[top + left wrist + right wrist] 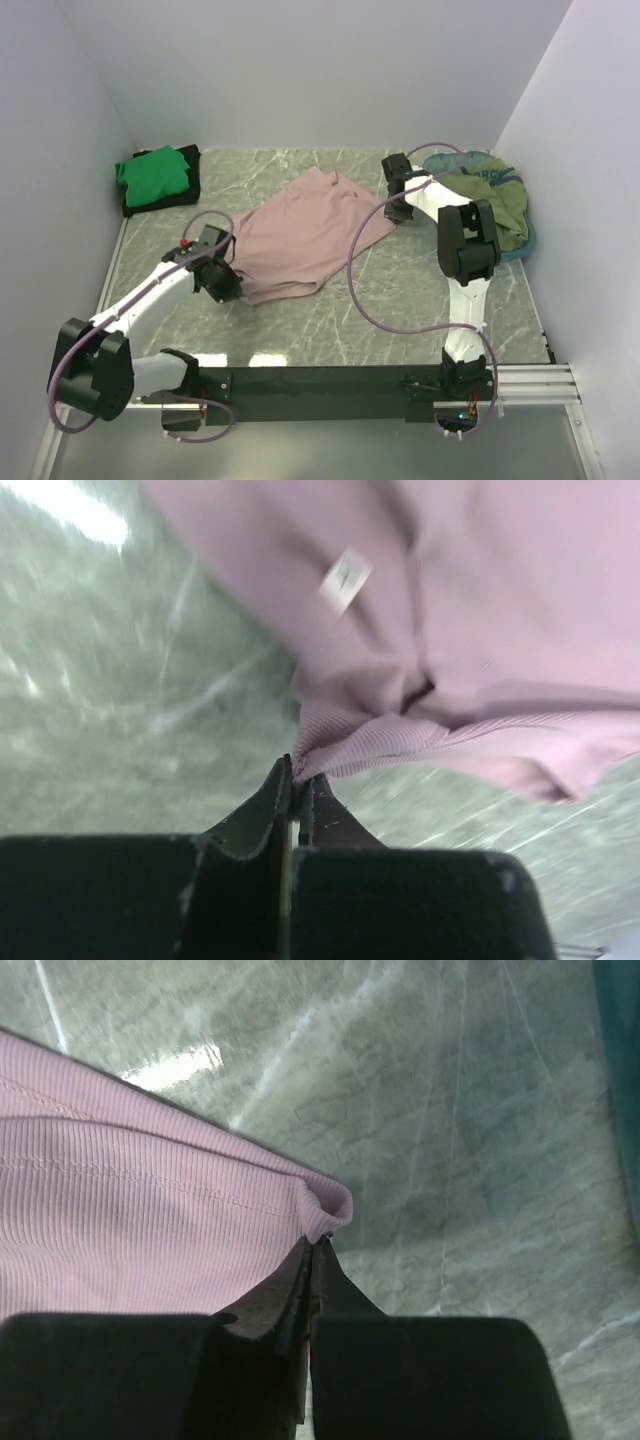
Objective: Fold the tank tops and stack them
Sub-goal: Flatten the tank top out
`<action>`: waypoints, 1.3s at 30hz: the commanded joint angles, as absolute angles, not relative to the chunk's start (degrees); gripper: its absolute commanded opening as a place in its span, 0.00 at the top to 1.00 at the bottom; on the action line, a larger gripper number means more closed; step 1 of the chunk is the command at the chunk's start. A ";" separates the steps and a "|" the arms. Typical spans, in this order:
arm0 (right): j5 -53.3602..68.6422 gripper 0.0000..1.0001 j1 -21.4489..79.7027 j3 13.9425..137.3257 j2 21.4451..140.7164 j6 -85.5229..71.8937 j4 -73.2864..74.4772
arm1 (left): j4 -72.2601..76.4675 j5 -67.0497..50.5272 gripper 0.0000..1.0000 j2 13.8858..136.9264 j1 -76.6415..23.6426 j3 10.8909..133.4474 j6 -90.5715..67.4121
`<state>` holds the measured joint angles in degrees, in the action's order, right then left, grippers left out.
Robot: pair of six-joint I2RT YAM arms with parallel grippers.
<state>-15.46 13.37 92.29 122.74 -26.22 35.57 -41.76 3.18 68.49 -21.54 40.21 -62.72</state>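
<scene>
- Upper left of top view: bright green tank top (152, 175), folded, lies on black tank top (192, 158).
- Lower left of centre: left gripper (296, 770) clenched on ribbed edge of dusty pink tank top (300, 235), at its lower-left corner.
- Centre: dusty pink tank top lies spread on marble table (400, 290), creased, slanting toward upper right.
- Right of centre: right gripper (314, 1245) clamped on rolled hem corner at right end of dusty pink tank top.
- Upper right: olive green tank top (495, 195) bunched in teal basket (522, 250), partly hidden by right arm.

Right hand (312, 1250) pinches the pink tank top (120, 1210) corner.
</scene>
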 commanded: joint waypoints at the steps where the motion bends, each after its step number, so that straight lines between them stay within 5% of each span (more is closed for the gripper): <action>1: -16.35 1.00 13.54 87.92 118.13 -26.36 34.72 | -39.55 2.90 0.99 69.95 -16.45 44.99 -57.58; 7: -13.01 1.00 14.24 74.04 108.47 -29.00 29.36 | -34.63 2.29 0.99 82.95 -10.73 58.51 -54.68; 11: -9.06 1.00 14.24 67.77 102.84 -31.02 25.93 | -36.46 1.40 0.99 96.21 -9.41 81.12 -53.09; 15: -6.95 1.00 14.15 74.07 104.75 -31.55 27.41 | -41.21 -1.14 0.99 113.58 -8.70 106.65 -50.89; 19: -5.45 1.00 13.80 95.28 113.10 -31.46 31.90 | -44.12 -5.00 1.00 125.93 -6.42 132.48 -48.43; 27: -7.82 1.00 13.18 134.87 128.83 -30.68 33.15 | -18.22 -23.54 1.00 132.18 2.45 139.73 -53.00; 39: -13.88 1.00 9.76 131.13 121.99 -30.24 17.75 | 1.13 -35.06 0.99 131.22 12.92 139.04 -60.29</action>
<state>-10.09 10.44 130.69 126.34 -30.85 22.65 -7.62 -30.85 134.34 12.27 139.04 -58.30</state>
